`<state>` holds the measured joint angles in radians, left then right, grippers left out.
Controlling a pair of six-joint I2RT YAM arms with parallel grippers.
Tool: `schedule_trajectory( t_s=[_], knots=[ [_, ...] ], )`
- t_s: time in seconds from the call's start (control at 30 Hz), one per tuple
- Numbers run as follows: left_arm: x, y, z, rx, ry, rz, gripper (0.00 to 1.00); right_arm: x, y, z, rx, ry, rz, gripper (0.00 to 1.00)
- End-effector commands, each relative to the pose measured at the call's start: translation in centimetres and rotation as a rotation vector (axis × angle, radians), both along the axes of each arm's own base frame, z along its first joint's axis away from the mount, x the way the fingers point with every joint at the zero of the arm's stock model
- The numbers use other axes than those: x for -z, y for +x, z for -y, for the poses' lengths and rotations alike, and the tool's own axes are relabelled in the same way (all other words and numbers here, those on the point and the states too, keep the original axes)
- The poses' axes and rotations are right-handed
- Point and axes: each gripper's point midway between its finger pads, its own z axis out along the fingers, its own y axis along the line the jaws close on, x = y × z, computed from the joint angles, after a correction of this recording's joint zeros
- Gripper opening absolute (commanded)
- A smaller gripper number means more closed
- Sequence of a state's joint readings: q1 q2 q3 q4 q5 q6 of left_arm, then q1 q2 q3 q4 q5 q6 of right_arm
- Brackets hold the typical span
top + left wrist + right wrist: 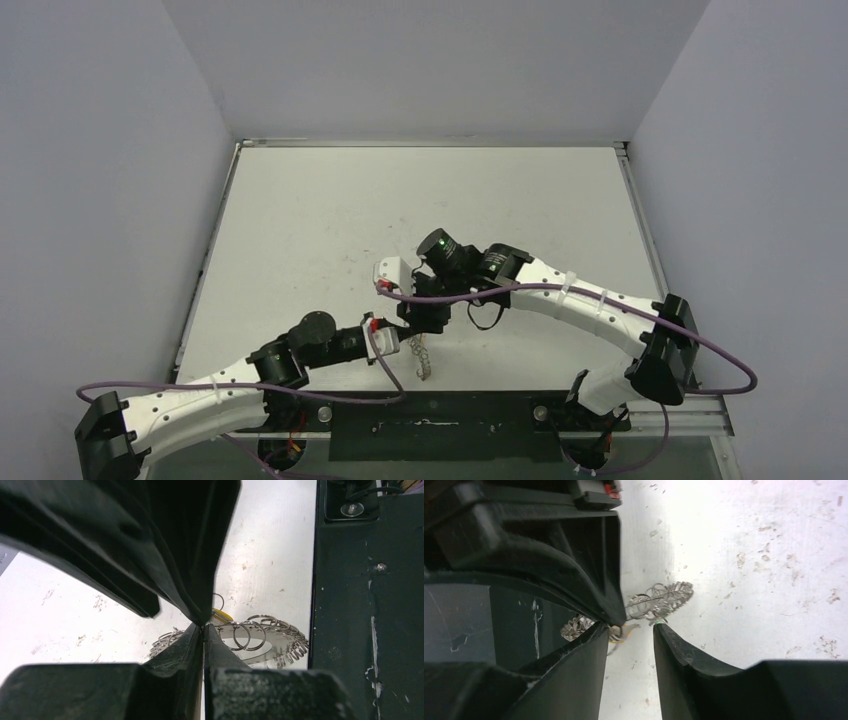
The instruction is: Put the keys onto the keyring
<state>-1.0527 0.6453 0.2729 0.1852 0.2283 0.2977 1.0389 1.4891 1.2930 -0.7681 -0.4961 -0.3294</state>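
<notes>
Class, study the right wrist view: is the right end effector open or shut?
Open. The right end effector has its two fingers standing apart, with the bright table showing through the gap between them.

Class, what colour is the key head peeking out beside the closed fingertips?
The key head is yellow-orange, clearest in the left wrist view.

Silver loop-rimmed disc keyring (282, 642): you see half; the left pincer (204, 626) covers the rest.
Yellow-headed metal key (222, 614): you get a sliver only.

even bright overhead light; table (749, 555) glare in wrist views, foreground blurred
</notes>
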Motion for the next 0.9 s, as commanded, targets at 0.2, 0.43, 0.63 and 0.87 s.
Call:
schedule_trajectory(
  t_s=[0.2, 0.43, 0.63, 0.87],
  knots=[
    [-4.5, 0.0, 0.1, -0.019, -0.297, 0.098, 0.0, -5.4, 2.1, -0.6, 0.101, 0.36, -0.013, 0.56],
    [-5.1, -0.1, -0.2, -0.017, -0.352, 0.141, 0.0, -3.6, 0.8, 0.0, 0.135, 0.343, -0.102, 0.61],
    [-5.0, 0.0, -0.2, -0.023, -0.347, 0.142, 0.0, -2.5, 0.0, 0.5, 0.162, 0.321, -0.162, 0.57],
    [-5.0, 0.1, -0.3, -0.027, -0.342, 0.148, 0.0, -1.0, -0.8, 1.2, 0.158, 0.271, -0.204, 0.38]
  ],
)
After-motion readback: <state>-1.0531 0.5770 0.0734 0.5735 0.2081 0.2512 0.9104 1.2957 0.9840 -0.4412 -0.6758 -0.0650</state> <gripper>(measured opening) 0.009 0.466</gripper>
